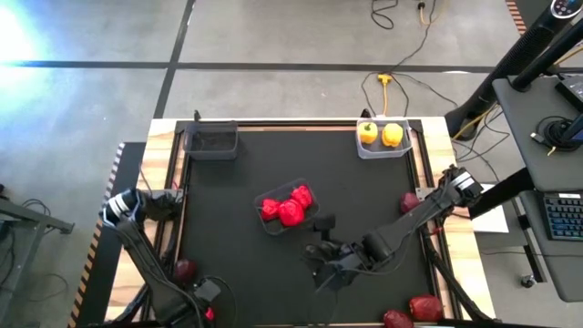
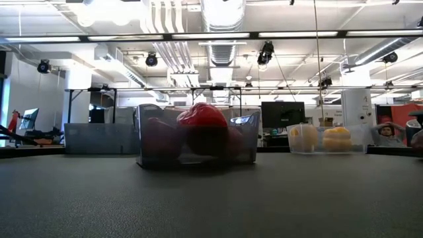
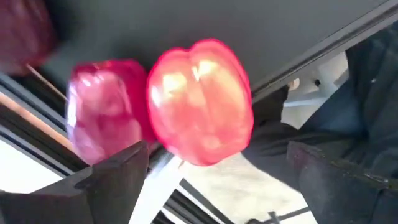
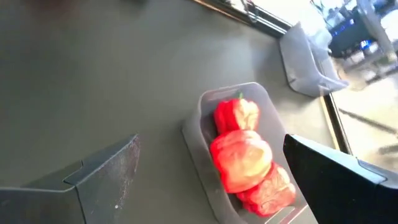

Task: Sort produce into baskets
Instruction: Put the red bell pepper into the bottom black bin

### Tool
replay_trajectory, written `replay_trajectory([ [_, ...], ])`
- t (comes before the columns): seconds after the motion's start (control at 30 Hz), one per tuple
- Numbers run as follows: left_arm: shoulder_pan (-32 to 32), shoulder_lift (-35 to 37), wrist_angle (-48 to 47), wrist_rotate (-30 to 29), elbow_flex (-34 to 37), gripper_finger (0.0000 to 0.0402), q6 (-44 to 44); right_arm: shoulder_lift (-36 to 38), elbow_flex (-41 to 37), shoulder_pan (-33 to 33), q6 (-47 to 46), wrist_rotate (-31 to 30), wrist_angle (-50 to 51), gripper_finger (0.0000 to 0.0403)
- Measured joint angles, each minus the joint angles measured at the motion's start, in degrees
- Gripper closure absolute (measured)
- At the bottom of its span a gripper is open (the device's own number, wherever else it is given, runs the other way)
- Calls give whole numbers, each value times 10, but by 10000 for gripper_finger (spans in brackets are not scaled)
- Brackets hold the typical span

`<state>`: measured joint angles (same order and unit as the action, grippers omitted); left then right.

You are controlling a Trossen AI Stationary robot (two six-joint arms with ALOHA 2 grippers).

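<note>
At table centre, the clear basket (image 1: 314, 211) holds three red peppers (image 1: 290, 210); yellow peppers (image 1: 380, 134) fill the two-o'clock tub (image 1: 404, 150). Loose fruit (image 1: 414, 309) waits around five o'clock. Right gripper (image 1: 323, 271) hovers spread, empty; left gripper (image 3: 217, 180) gapes before a red pepper (image 3: 200, 102).

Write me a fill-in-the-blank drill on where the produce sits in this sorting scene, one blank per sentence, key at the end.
1. The clear plastic tub at the table's far right corner holds two ____ bell peppers.
2. The clear tub at the table's centre holds glossy ____ bell peppers.
3. The dark smoky tub holds ____ produce.

Missing words: yellow; red; no
</note>
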<state>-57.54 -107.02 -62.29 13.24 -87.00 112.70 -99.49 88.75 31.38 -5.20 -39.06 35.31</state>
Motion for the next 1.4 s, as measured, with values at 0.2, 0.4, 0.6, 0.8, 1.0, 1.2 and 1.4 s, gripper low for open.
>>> replay_trajectory([
  [0.2,5,-20,13,13,0,35,54,0,0,-22,52,0,-20,15],
  [0.4,6,-42,5,31,1,35,50,0,-1,-40,61,4,-26,15],
  [0.6,8,-67,0,54,5,36,23,0,-2,-42,46,14,-26,15],
  [0.8,30,-87,-2,63,6,54,-45,0,-4,-39,8,36,-13,15],
  [1.0,67,-100,-25,67,4,95,-172,0,-6,-34,-60,35,35,15],
  [1.2,123,-81,-83,-89,8,109,-299,0,-9,-15,-148,35,105,15],
  [1.4,198,-28,-83,-253,9,109,-436,0,-9,23,-229,24,150,15],
])
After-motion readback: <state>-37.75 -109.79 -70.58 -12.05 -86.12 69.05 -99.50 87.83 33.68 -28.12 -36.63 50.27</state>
